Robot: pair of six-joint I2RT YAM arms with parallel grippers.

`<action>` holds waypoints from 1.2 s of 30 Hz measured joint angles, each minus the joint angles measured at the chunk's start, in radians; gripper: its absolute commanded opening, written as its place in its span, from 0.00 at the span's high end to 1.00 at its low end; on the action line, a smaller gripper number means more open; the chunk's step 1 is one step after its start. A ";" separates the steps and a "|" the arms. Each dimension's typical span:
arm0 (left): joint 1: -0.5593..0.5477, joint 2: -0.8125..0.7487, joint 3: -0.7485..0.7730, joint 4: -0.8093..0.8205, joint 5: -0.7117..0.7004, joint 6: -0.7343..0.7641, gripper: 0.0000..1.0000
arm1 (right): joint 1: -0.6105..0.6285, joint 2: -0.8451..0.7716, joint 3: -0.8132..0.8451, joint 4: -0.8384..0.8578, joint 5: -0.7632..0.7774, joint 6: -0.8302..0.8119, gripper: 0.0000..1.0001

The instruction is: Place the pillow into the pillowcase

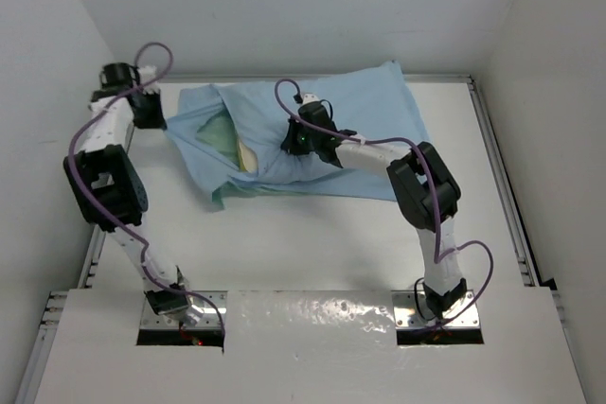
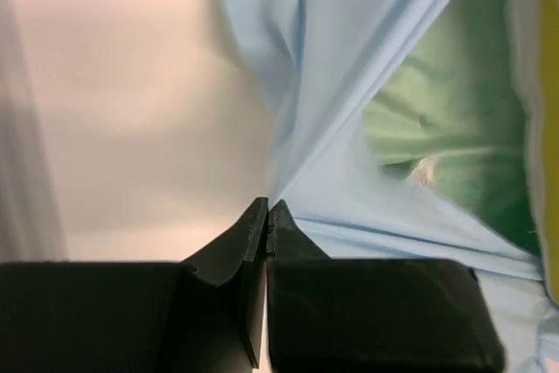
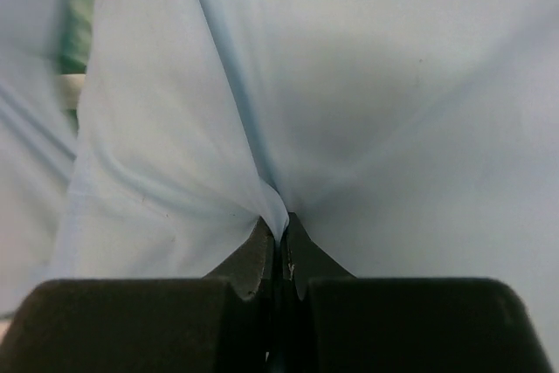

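The pillowcase lies rumpled at the back of the table, light blue face up. Its mouth faces left and shows the sea-green lining. A cream strip of the pillow shows inside the mouth; the rest is covered. My left gripper is shut on the case's left edge; the lining and the pillow's yellow band lie beyond its fingertips. My right gripper is shut on a pinched fold of the upper blue layer, at the tips.
The white table is boxed in by white walls on the left, back and right. Metal rails run along its right edge and left edge. Purple cables loop off both arms.
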State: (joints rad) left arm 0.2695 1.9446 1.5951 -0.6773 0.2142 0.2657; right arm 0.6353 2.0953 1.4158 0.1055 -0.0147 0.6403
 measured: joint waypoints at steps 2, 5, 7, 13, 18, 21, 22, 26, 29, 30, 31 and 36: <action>0.048 -0.048 0.075 -0.038 0.067 0.008 1.00 | -0.006 0.003 0.022 -0.026 -0.007 0.001 1.00; 0.066 -0.148 0.137 -0.114 0.207 0.031 1.00 | 0.010 0.017 0.083 -0.059 -0.009 0.000 1.00; 0.047 -0.185 0.185 -0.177 0.337 0.062 1.00 | 0.038 0.045 0.132 -0.085 0.006 -0.005 1.00; -0.114 -0.165 0.305 -0.315 0.590 0.152 0.94 | 0.114 0.215 0.369 -0.179 0.002 -0.008 0.64; -0.129 -0.139 0.266 -0.232 0.604 0.095 0.36 | 0.135 0.225 0.460 -0.259 -0.045 -0.076 0.01; -0.016 -0.072 0.319 -0.237 0.583 0.070 0.12 | 0.123 0.158 0.467 -0.377 -0.014 -0.158 0.01; 0.038 -0.032 0.362 -0.248 0.573 0.070 0.10 | 0.110 0.119 0.465 -0.426 -0.008 -0.185 0.01; 0.207 0.055 0.490 -0.321 0.448 0.124 0.18 | 0.011 -0.111 0.431 -0.566 0.003 -0.271 0.23; 0.245 -0.034 0.362 -0.346 0.305 0.209 0.83 | -0.140 -0.356 0.314 -0.618 0.016 -0.333 1.00; 0.239 -0.084 0.284 -0.364 0.262 0.240 0.86 | -0.200 -0.432 0.259 -0.634 0.032 -0.336 0.95; 0.226 -0.138 0.188 -0.373 0.219 0.273 0.83 | -0.267 -0.499 0.190 -0.636 0.048 -0.336 0.71; 0.184 -0.322 -0.256 -0.378 0.061 0.394 0.23 | -0.552 -0.635 -0.240 -0.598 0.019 -0.285 0.01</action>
State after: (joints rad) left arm 0.4534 1.6222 1.3392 -1.0557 0.2756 0.6601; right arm 0.0834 1.4601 1.1763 -0.4923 0.0048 0.3550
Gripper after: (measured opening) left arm 0.677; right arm 0.948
